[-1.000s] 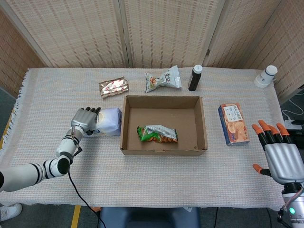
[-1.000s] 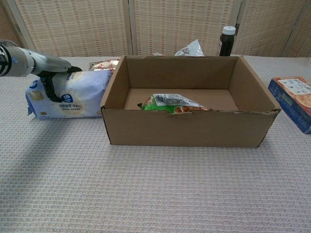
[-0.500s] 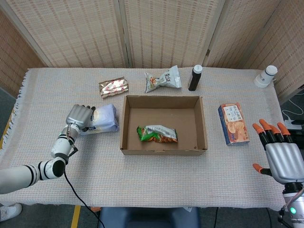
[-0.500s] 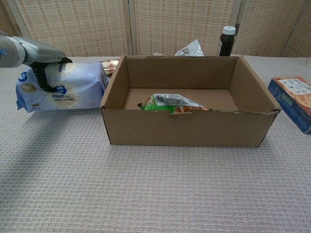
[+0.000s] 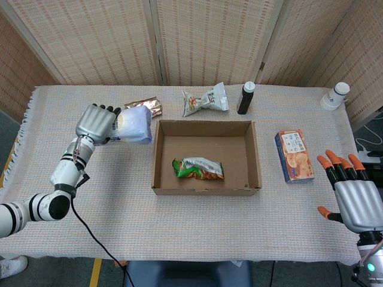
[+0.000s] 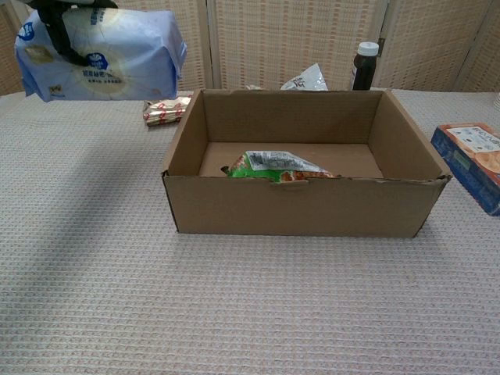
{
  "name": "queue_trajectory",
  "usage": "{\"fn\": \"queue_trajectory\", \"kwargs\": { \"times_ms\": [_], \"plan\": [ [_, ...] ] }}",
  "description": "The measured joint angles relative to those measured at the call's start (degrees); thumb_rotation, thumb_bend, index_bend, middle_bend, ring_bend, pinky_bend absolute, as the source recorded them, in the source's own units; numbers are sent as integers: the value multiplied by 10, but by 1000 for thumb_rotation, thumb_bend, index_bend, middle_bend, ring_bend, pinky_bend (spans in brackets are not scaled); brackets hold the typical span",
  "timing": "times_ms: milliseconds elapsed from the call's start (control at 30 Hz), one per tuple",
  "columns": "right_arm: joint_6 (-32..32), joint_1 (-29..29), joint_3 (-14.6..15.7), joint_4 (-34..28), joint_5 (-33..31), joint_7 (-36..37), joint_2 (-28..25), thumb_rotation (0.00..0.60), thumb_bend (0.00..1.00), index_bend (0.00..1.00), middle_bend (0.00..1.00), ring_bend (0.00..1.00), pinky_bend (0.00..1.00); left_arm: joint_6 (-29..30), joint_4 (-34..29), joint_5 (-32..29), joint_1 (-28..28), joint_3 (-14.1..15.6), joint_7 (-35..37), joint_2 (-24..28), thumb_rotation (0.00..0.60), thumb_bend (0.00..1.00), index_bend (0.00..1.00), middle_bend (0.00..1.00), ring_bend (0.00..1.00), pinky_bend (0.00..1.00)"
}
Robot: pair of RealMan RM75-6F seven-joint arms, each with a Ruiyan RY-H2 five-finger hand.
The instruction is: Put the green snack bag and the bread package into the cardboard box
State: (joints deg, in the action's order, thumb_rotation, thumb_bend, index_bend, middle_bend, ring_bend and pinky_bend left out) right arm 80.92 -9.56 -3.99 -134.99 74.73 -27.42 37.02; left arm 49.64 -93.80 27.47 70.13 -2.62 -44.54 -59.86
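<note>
Head view: left hand (image 5: 96,124) grasps the bread package (image 5: 134,125), raised clear of the table left of the cardboard box (image 5: 206,190), apparently to pass over its wall. Green snack bag (image 5: 198,168) lies inside. Right hand (image 5: 353,200) idle, fingers spread, holding nothing.

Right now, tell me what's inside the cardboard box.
Only the green snack bag lies inside the cardboard box, near its front wall. The chest view's front wall hides the floor just behind it; the head view shows nothing else.

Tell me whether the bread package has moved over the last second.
Yes. The left hand has lifted the bread package off the table; in the chest view it now hangs above the cardboard box rim, still left of it.
</note>
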Motion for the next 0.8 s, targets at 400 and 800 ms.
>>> {"fn": "queue_trajectory", "kwargs": {
  "times_ms": [400, 800],
  "plan": [
    [-2, 0, -2, 0, -1, 13, -8, 600, 27, 95, 0, 0, 0, 33, -76, -62, 83, -73, -24, -41, 600, 382, 573, 731, 635, 725],
    [5, 6, -3, 0, -11, 27, -21, 600, 27, 95, 0, 0, 0, 68, -24, -95, 162, -115, -46, -210, 600, 381, 580, 743, 643, 731]
  ]
}}
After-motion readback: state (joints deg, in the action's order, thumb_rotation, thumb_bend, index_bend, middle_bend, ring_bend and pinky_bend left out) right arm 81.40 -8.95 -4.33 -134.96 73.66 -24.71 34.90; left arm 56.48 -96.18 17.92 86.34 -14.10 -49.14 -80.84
